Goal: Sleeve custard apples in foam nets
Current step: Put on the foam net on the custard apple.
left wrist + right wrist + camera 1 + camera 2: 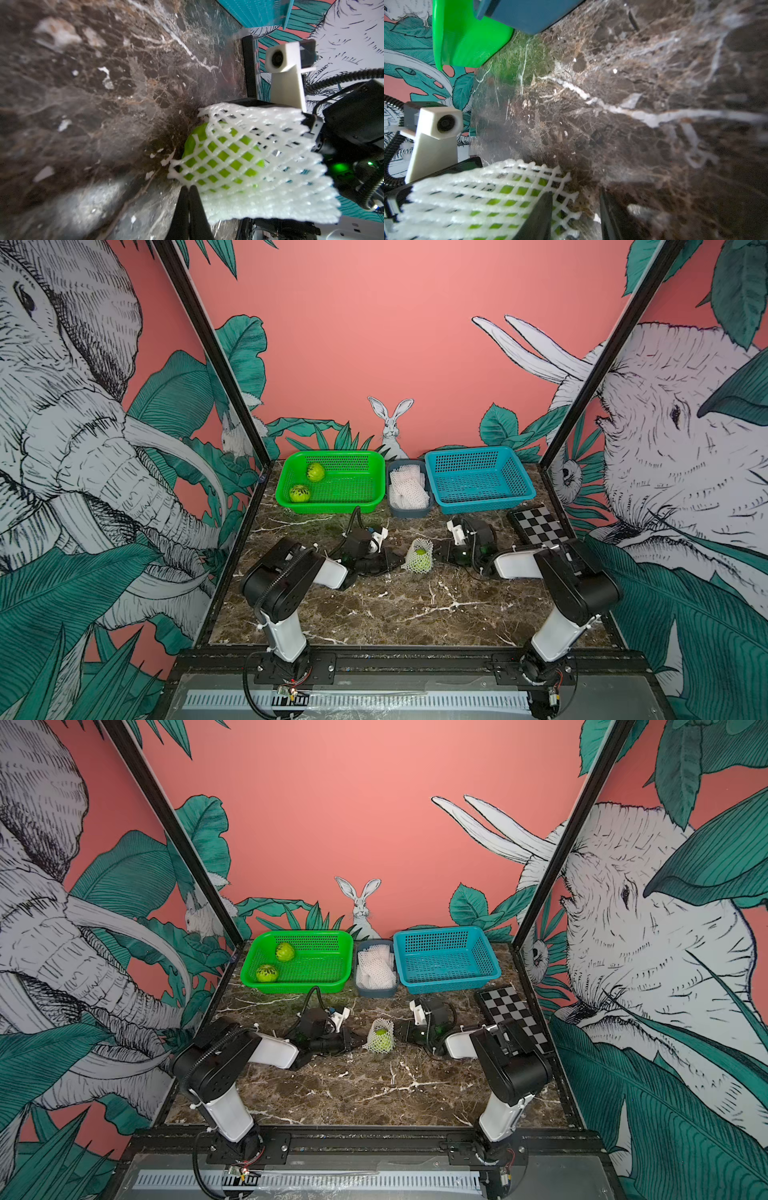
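The sleeved custard apple (422, 561) sits on the marble table (415, 614), in the middle, directly between my two grippers, and this is the relation that matters for me now. Its foam net (417, 549) stands about upright with a small lean. The open mouth points up and the fruit fills the low end, so I judge the long axis is more vertical than lying. The left gripper (397, 563) is at the net's side toward the left arm, with its jaws pressed together. In the left wrist view its fingers (193, 207) meet right at the net's edge, but I cannot tell if a strand is caught between them. The right gripper (575, 192) is at the opposite side with its jaws apart. One finger is in front of the mesh and nothing is clamped. Both are about equally near to the fruit. The blue basket (486, 504) is behind and toward the right arm, so I think that arm has the shorter way if the wrapped fruit should go there. It would need to close across the net's width, not along the tube. Two bare fruits wait in the green basket (328, 508).
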`<state>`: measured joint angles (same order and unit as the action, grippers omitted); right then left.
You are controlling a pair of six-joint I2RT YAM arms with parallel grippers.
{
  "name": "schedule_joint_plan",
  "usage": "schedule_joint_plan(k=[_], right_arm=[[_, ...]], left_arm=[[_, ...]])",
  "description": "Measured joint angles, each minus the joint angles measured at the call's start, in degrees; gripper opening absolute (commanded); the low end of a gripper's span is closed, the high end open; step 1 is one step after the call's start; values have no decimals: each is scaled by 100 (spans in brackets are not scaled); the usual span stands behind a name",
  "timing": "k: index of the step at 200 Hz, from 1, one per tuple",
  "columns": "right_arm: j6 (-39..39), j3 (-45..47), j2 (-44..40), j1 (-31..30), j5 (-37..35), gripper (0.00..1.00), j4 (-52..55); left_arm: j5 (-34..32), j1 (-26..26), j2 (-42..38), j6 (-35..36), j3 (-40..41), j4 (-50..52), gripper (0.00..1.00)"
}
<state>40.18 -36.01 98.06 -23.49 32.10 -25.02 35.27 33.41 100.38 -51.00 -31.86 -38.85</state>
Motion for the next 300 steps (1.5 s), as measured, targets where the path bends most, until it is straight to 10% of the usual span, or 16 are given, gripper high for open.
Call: schedule_joint_plan(k=[52,98,191,300], right_arm=[[-354,-164,-708,197,-492,59,1185],[-1019,-890,-1600,146,-1088,99,2931],[-2205,-2970,-1613,-1554,-2074,99,6072],[-2199,-4057,-24,-2299,-2977,91,6832]], left_arm=[[0,0,0,9,0,0,0],[0,0,0,9,-2,0,0],[0,0,0,4,0,-4,0],[0,33,7,-22,-4,-35,0]])
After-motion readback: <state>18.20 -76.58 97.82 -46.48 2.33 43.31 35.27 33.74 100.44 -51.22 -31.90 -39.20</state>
